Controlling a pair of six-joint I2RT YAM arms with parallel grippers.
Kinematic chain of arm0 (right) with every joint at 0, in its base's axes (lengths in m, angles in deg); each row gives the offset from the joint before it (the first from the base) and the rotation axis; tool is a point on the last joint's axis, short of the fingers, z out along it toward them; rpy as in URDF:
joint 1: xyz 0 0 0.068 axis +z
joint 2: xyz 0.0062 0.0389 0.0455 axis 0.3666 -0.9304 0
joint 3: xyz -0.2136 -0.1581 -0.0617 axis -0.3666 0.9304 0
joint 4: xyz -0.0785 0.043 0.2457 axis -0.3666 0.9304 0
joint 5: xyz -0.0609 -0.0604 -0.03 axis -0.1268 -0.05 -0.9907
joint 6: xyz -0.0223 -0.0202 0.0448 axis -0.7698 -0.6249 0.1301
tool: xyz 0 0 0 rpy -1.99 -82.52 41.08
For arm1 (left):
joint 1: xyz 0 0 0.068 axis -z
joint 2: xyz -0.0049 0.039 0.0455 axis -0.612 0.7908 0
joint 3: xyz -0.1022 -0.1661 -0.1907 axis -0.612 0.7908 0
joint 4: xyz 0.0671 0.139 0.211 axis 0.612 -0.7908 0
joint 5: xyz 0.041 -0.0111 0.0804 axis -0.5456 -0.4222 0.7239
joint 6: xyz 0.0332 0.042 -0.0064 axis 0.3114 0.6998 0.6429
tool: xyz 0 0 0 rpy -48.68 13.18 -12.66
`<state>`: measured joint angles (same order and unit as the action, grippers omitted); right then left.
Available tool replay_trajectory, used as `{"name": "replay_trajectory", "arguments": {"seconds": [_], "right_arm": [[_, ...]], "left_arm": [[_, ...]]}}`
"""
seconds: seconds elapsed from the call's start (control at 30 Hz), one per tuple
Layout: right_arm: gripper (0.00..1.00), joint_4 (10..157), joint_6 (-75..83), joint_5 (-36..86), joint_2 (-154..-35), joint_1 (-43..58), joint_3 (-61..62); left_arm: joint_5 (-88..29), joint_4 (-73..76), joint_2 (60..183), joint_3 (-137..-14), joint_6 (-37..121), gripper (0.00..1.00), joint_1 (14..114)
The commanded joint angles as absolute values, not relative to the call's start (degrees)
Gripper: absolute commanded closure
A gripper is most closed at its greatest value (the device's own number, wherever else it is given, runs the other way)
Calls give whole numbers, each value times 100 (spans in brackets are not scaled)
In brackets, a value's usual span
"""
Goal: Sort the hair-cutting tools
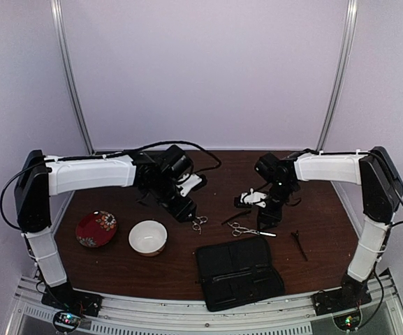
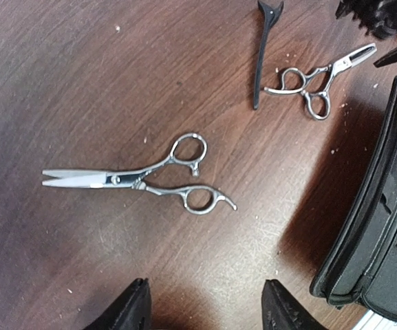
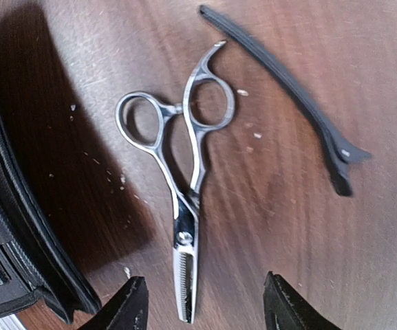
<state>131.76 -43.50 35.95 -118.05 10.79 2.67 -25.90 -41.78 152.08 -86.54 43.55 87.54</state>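
A: What lies where?
B: In the left wrist view, plain scissors [image 2: 143,180] lie flat mid-frame on the desk [image 2: 60,82], above the left pincer [image 2: 208,309], which is spread and holding nothing. In the right wrist view, toothed scissors [image 3: 184,179] lie at centre beside a clip [image 3: 287,89], with the pouch [image 3: 12,227] at left.
A: And the right pincer [image 3: 205,309]?
B: Spread too, at the bottom edge, nothing held.

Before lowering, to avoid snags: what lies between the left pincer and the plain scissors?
Only bare tabletop, seen in the left wrist view, separates left pincer from plain scissors.
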Motion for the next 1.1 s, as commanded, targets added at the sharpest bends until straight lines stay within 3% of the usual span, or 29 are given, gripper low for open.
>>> {"name": "replay_trajectory", "arguments": {"seconds": [0.0,0.17,0.3,0.5,0.77,1.07], "right_arm": [[41,13439,-4511,3342,-12026,1198,9],[37,13530,-4603,3298,-12264,1215,-70],[38,13378,-4570,2931,-12412,1287,-23],[49,13251,-4456,2630,-12661,1364,-153],[71,13544,-4733,2907,-13189,1570,-1085],[81,14236,-4647,3230,-14296,1975,-2962]], "left_arm": [[-2543,-3805,14787,-8391,4173,42,8704],[-2415,-3787,14602,-8360,4365,36,8704],[-2257,-3884,14561,-8434,4487,35,8704],[-2121,-3839,14476,-8376,4498,35,8704],[-1947,-3746,14368,-8126,4456,35,8678],[-1778,-3767,13948,-7766,4372,35,8678]]}}
